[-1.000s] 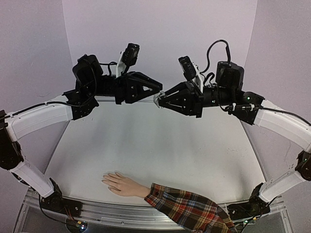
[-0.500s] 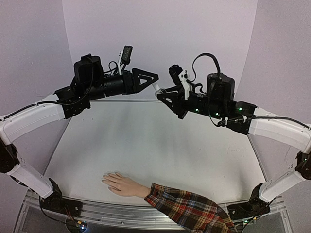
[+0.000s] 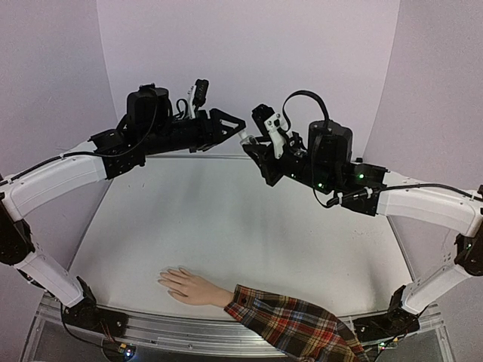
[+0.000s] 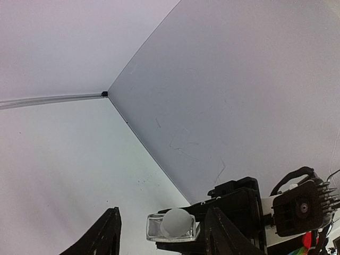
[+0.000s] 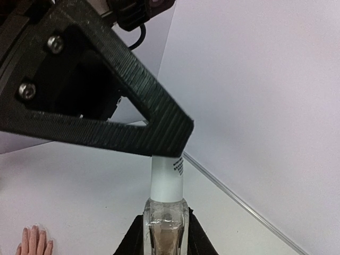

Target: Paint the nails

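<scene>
A small clear bottle [image 5: 166, 234] with a white cap [image 5: 167, 178] is held in my right gripper [image 5: 166, 226], which is shut on its glass body high above the table's far side. My left gripper [image 4: 163, 218] is open, with the cap [image 4: 177, 223] between its fingers, nearer the right one. One left finger [image 5: 106, 117] crosses over the cap's end. In the top view both grippers meet at the bottle [image 3: 243, 139]. The beige mannequin hand [image 3: 189, 286] lies flat near the front edge, with its pale nails [image 3: 163, 279] pointing left and a red plaid sleeve [image 3: 290, 324]. Its fingertips also show in the right wrist view [image 5: 34, 241].
The white table [image 3: 226, 219] is walled by pale panels at the back and sides. A metal rail [image 3: 189, 332] runs along the front edge, with both arm bases on it. The right arm's black wrist [image 4: 297, 207] fills the lower right of the left wrist view.
The right wrist has rolled. The right gripper has turned the bottle toward the left gripper, and the cap now sits between the open left fingers. The mannequin hand has not moved.
</scene>
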Tool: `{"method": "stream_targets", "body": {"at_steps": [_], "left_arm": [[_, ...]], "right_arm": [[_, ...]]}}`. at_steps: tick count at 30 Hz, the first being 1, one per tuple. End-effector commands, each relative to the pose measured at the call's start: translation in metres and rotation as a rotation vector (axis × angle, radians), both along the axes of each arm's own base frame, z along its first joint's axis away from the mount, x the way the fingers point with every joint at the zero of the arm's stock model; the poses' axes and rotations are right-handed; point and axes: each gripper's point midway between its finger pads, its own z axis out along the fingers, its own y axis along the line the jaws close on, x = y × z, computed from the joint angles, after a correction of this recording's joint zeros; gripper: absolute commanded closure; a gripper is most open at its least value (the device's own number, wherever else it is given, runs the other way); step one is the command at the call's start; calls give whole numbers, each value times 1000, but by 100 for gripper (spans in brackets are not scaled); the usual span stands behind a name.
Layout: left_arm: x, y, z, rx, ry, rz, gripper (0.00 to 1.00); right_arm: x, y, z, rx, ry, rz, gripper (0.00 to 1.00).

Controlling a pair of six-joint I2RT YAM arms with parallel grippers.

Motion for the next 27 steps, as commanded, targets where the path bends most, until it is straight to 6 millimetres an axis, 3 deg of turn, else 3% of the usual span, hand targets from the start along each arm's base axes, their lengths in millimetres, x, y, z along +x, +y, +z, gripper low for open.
{"method": "stream_targets", "body": {"at_steps": [1, 6, 10, 18, 23, 27], "left_arm": [[2, -1, 18, -34, -10, 1, 45], [-1, -8, 24, -66, -34, -42, 57], [-1, -12, 31, -89, -59, -57, 61], [-12, -22, 34, -87, -113, -150, 99], [-28, -24, 39, -55, -186, -232, 100], [-26, -24, 36, 5, -205, -211, 100]], "right_arm": [[3, -2, 37, 74, -73, -34, 100], [1, 1, 38, 77, -72, -21, 100], [1, 3, 36, 76, -67, -18, 100], [4, 5, 34, 79, -42, -24, 100], [7, 13, 24, 29, 32, -18, 92], [16, 17, 17, -13, 62, -54, 86]]}}
